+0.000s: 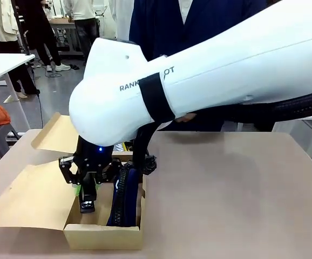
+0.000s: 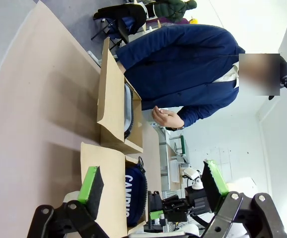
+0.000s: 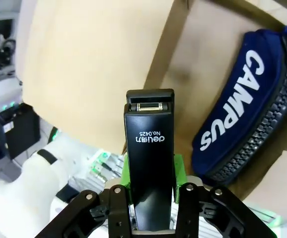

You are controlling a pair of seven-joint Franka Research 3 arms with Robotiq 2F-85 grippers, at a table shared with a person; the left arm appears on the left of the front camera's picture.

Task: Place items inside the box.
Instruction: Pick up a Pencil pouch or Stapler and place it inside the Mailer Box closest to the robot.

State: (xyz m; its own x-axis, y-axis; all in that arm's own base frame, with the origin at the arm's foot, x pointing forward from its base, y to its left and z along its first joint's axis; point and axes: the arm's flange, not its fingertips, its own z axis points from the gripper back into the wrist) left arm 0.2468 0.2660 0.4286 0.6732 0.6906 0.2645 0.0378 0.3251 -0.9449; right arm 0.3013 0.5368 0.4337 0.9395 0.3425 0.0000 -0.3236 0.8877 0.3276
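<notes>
An open cardboard box (image 1: 103,235) sits at the table's near left, flaps spread. Inside it a navy zip pouch (image 1: 124,202) lettered CAMPUS stands on edge along the right wall. My right gripper (image 1: 87,193) reaches down into the box's left half, shut on a black stapler (image 1: 87,202). In the right wrist view the stapler (image 3: 149,144) is clamped between the green pads (image 3: 179,171), nose toward the box floor (image 3: 203,74), with the pouch (image 3: 243,109) beside it. My left gripper (image 2: 152,181) hangs open and holds nothing, looking at the box (image 2: 104,168) and pouch (image 2: 133,193) from the side.
A person in a navy jacket (image 1: 194,27) stands at the far edge, one hand (image 2: 163,116) held near the chest. My right arm's white upper link (image 1: 210,75) spans the middle. Bare tabletop (image 1: 237,194) stretches right of the box. A second dark pouch edge (image 2: 128,106) shows behind a flap.
</notes>
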